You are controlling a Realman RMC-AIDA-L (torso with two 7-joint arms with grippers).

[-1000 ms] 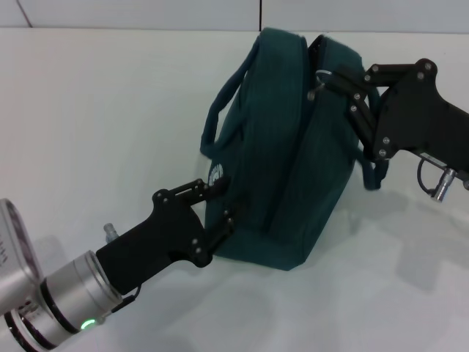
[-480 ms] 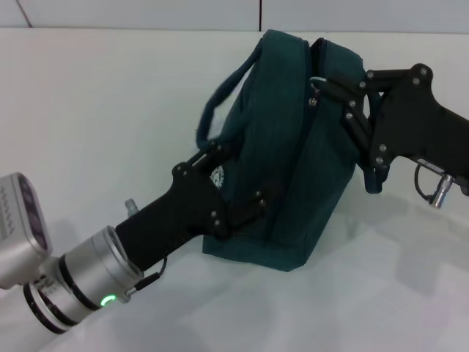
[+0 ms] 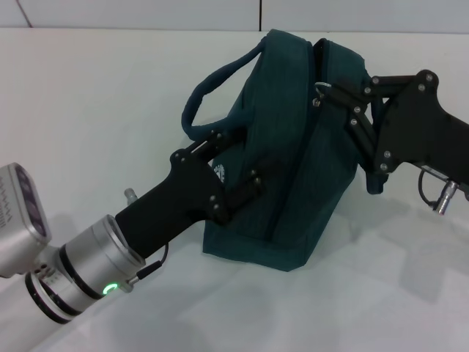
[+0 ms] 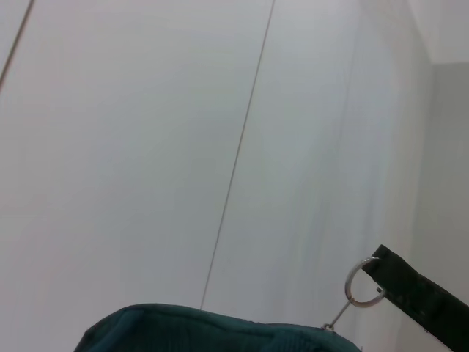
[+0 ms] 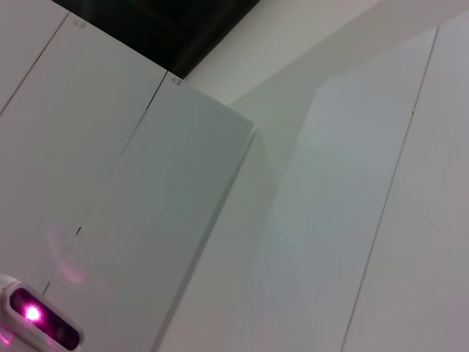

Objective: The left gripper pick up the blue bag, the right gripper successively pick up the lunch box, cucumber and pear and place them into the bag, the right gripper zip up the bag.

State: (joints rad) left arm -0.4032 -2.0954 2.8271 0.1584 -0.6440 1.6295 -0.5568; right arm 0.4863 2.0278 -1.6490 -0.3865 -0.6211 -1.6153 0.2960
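The blue bag (image 3: 293, 154) is sitting mid-table, leaning a bit. The right gripper (image 3: 331, 92) is coming in from 3 o'clock, pinching the zipper pull (image 3: 320, 89) on top. The left gripper (image 3: 238, 165) is reaching from 7 o'clock, open at the bag's near side below the handle (image 3: 212, 92).

No readable txt anywhere. Blue bag (image 3: 293, 161) has a small white logo (image 3: 218, 173), mostly visible between left gripper's fingers; can't make out lettering.
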